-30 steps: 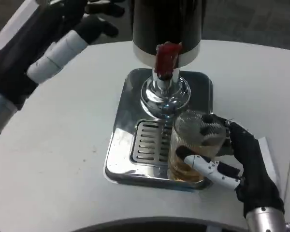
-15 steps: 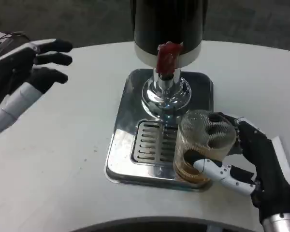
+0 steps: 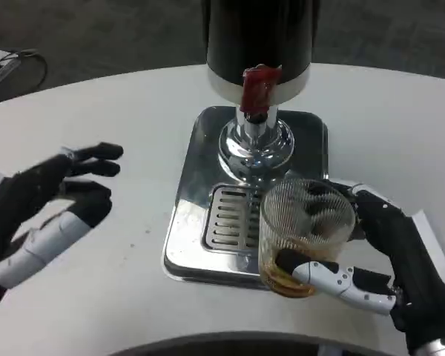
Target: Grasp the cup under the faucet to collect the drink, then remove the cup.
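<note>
Ribbed clear cup [image 3: 306, 236] w/ amber drink sits at drip tray [image 3: 208, 163] front edge, clamped in your right hand [image 3: 389, 256], shifted toward you; left hand [image 3: 48, 204], fingers apart, lowered above table [image 3: 96, 111].

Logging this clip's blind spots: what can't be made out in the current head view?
- Dispenser: top cut off by the upper edge.
- Faucet outlet: hidden behind the red lever and chrome collar.
- Right robot hand: fingers behind the ribbed cup blurred through its wall.
- Left robot hand: forearm cut off at the left edge.
</note>
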`<state>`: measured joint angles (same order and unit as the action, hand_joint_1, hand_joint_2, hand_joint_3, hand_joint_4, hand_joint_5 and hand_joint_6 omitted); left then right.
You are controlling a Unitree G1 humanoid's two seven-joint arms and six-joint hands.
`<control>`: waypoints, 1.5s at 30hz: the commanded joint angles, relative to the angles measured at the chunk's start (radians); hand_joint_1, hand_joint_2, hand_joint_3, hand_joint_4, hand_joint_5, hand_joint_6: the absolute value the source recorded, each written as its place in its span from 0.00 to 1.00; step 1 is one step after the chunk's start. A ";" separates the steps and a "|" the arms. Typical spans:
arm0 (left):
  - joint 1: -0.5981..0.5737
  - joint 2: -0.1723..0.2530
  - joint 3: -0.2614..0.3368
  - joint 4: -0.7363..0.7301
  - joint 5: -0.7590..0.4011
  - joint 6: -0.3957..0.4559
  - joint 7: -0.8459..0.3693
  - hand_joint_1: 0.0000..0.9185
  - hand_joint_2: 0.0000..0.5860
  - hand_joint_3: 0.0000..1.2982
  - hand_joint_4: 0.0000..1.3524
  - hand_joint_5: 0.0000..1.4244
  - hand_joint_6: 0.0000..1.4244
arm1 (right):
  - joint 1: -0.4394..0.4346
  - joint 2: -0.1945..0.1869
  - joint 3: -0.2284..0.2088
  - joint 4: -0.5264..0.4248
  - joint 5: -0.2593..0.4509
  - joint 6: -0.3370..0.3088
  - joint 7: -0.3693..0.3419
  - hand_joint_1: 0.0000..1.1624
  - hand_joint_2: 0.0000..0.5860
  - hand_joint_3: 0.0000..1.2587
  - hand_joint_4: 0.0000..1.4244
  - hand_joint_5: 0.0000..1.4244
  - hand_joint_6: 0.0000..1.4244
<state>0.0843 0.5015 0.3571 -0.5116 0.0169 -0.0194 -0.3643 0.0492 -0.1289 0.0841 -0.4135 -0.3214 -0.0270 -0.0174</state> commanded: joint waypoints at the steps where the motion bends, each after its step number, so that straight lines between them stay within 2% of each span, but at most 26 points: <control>1: 0.096 -0.022 -0.041 -0.040 0.080 -0.082 0.024 0.00 0.00 0.22 0.19 0.23 0.20 | 0.021 -0.024 -0.004 -0.067 0.014 -0.038 0.029 0.66 0.42 0.52 0.48 0.49 0.37; 9: 0.213 -0.050 -0.095 -0.073 0.220 -0.184 0.058 0.00 0.03 0.19 0.13 0.17 0.16 | 0.054 -0.059 -0.020 -0.129 0.030 -0.056 0.065 0.67 0.42 0.54 0.49 0.50 0.37; 16: 0.285 -0.056 -0.113 -0.131 0.321 -0.210 0.064 0.00 0.07 0.14 0.05 0.09 0.11 | 0.119 -0.108 -0.060 -0.186 0.060 -0.103 0.104 0.69 0.40 0.55 0.50 0.51 0.37; 18: 0.308 -0.059 -0.114 -0.150 0.341 -0.214 0.061 0.00 0.07 0.13 0.03 0.08 0.10 | 0.141 -0.124 -0.075 -0.199 0.055 -0.133 0.108 0.69 0.40 0.55 0.50 0.51 0.37; 21: 0.341 -0.062 -0.121 -0.178 0.369 -0.221 0.056 0.00 0.07 0.10 0.00 0.05 0.09 | 0.179 -0.136 -0.097 -0.221 0.086 -0.150 0.125 0.69 0.40 0.55 0.50 0.51 0.37; 23: 0.365 -0.066 -0.135 -0.203 0.396 -0.232 0.055 0.00 0.08 0.09 0.00 0.04 0.09 | 0.203 -0.134 -0.109 -0.236 0.121 -0.135 0.142 0.69 0.40 0.55 0.50 0.51 0.37; 27: 0.394 -0.076 -0.157 -0.233 0.433 -0.235 0.054 0.00 0.08 0.08 0.00 0.03 0.08 | 0.224 -0.148 -0.132 -0.249 0.129 -0.175 0.152 0.70 0.39 0.55 0.50 0.53 0.37; 33: 0.415 -0.088 -0.180 -0.267 0.490 -0.233 0.049 0.00 0.09 0.07 0.00 0.00 0.08 | 0.233 -0.162 -0.158 -0.280 0.145 -0.190 0.171 0.71 0.39 0.55 0.50 0.53 0.37; 40: 0.450 -0.101 -0.203 -0.302 0.546 -0.232 0.048 0.00 0.10 0.05 0.00 0.00 0.07 | 0.283 -0.158 -0.180 -0.314 0.191 -0.200 0.197 0.73 0.38 0.56 0.50 0.54 0.37; 43: 0.472 -0.111 -0.201 -0.319 0.572 -0.234 0.057 0.00 0.10 0.04 0.00 0.00 0.01 | 0.284 -0.162 -0.188 -0.314 0.192 -0.202 0.210 0.73 0.38 0.57 0.50 0.54 0.37; 45: 0.478 -0.117 -0.199 -0.327 0.582 -0.230 0.057 0.00 0.10 0.04 0.00 0.00 0.00 | 0.282 -0.159 -0.193 -0.318 0.196 -0.200 0.212 0.74 0.38 0.57 0.50 0.54 0.37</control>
<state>0.5409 0.3934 0.1525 -0.8179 0.5726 -0.2480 -0.3120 0.3319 -0.2883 -0.0979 -0.6996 -0.1562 -0.1887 0.1929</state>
